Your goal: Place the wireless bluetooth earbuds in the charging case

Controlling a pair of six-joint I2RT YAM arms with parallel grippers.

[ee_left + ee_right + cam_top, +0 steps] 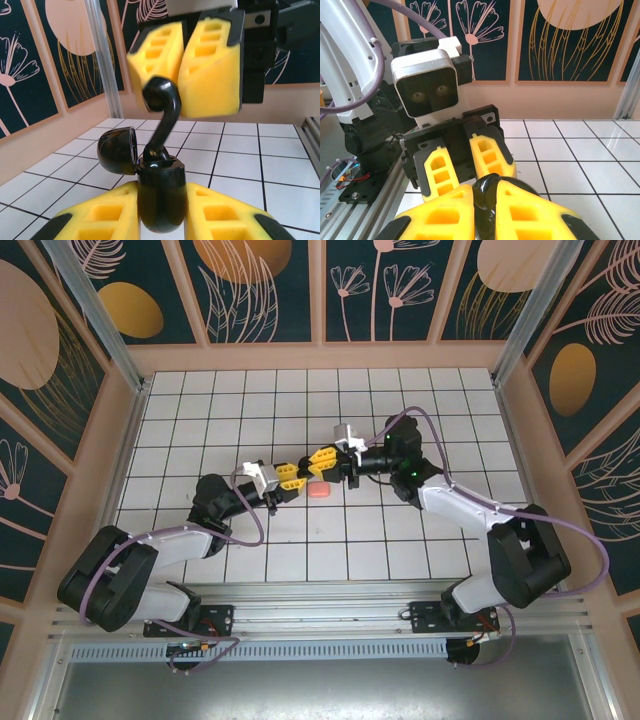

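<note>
The left claw [161, 195] is clamping the glossy black open-lidded charging case [159, 212] while the right claw [181, 87] is pinching a black stemmed earbud [167, 107] whose stem is touching the case's mouth.

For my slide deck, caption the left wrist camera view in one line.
Left gripper grips the open black charging case; right gripper holds a black earbud, stem tip at the case's mouth.
</note>
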